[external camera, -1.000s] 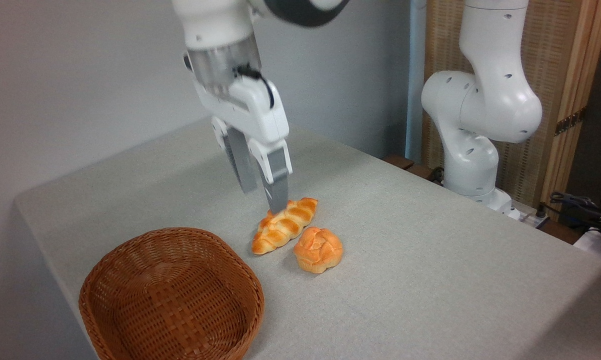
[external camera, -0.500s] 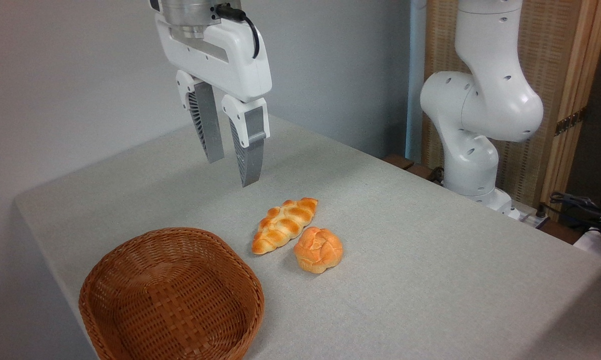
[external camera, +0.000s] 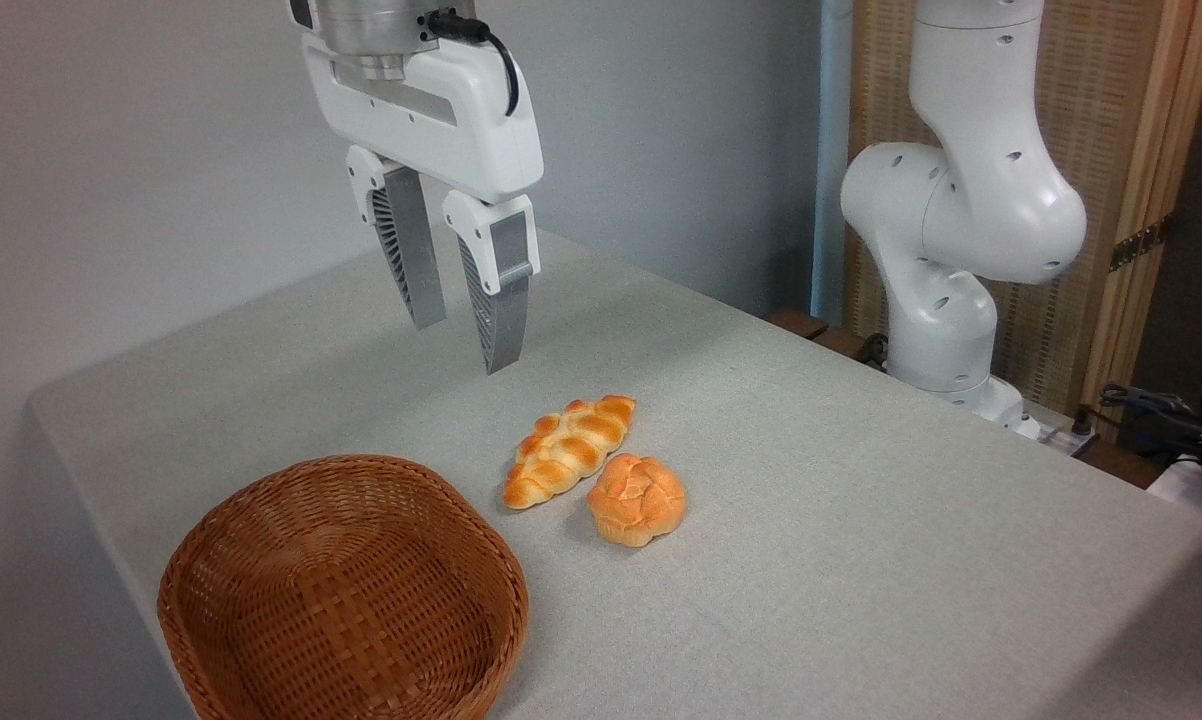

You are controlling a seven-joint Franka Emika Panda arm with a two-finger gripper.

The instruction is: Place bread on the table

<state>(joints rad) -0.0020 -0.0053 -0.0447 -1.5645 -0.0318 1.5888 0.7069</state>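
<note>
The bread, a small round knotted bun with a golden-orange crust, rests on the table near its middle. It touches or nearly touches the braided oval loaf lying just to its upper left. My gripper hangs in the air above and to the left of both, well clear of them. Its two grey fingers point down with a wide gap between them and nothing held.
A brown wicker basket stands at the front left of the table, nothing inside it. The arm's white base rises at the back right, with cables beyond it. A grey wall runs behind the table.
My gripper has risen from just over the braided loaf's far end and moved up and left, turning to face the camera. Both breads lie where they were.
</note>
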